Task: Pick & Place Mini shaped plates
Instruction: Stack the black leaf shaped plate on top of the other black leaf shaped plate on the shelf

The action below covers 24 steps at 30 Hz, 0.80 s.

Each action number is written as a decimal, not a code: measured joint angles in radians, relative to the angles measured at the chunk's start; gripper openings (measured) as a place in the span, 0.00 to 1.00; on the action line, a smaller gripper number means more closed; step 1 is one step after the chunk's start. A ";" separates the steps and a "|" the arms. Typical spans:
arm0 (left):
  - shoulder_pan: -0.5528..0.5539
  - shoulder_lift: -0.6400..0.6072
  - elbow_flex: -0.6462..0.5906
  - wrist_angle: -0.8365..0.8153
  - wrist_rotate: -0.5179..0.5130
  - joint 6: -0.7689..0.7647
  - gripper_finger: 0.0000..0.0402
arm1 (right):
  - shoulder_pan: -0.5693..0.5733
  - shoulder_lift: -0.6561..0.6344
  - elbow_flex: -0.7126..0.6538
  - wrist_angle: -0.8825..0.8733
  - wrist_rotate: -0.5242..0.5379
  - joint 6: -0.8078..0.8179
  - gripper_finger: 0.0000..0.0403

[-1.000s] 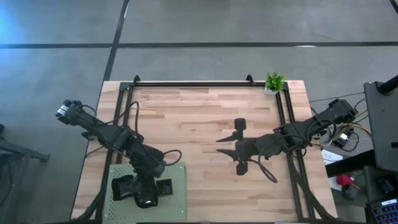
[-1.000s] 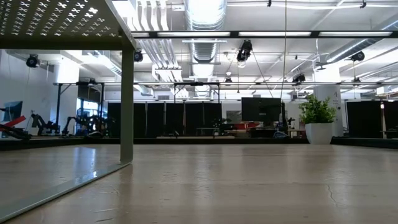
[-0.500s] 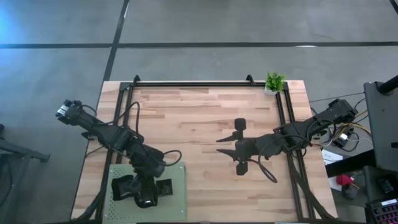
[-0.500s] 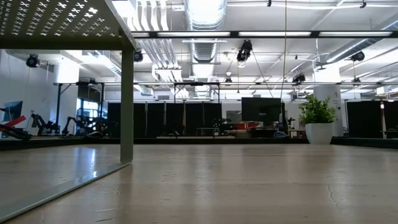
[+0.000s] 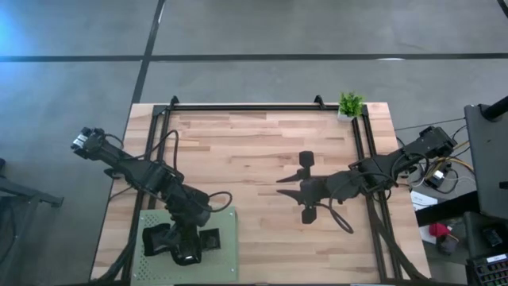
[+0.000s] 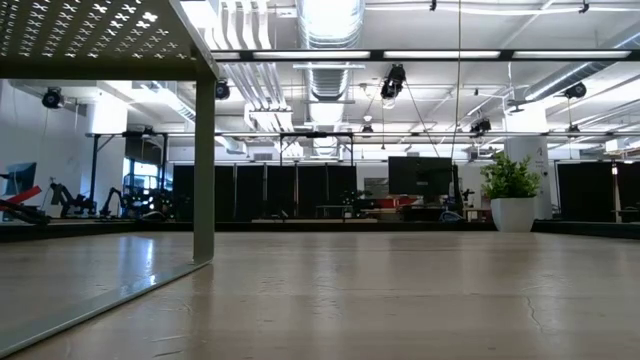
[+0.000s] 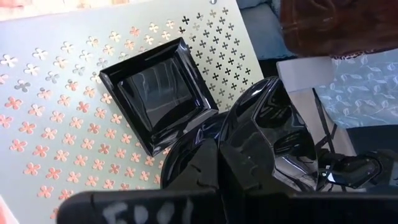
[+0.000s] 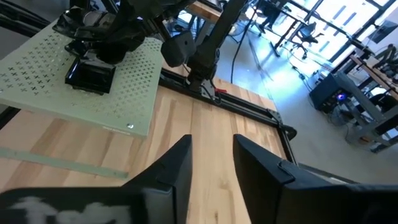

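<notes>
The left gripper [image 5: 184, 256] sits pressed together over the light green perforated stand [image 5: 225, 256] at the tabletop's [image 5: 254, 155] near left corner. Just beside it a square black plate [image 7: 160, 89] lies flat on the stand, set in from the stand's edge, with perforated surface showing around the sides in view. Other dark dishes [image 5: 157, 241] crowd under the arm; their shapes cannot be told.

The right gripper [image 5: 305, 184] hovers over bare wood right of centre, its fingers [image 8: 180, 163] spread with a gap between them and nothing held. Open planks stretch between it and the stand. A small potted plant [image 5: 350, 104] stands at the far right corner, beside the black frame rail [image 5: 246, 106].
</notes>
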 joint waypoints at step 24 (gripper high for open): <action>0.000 0.000 0.000 0.001 0.000 0.044 0.00 | 0.000 0.000 0.000 -0.075 -0.367 0.010 0.02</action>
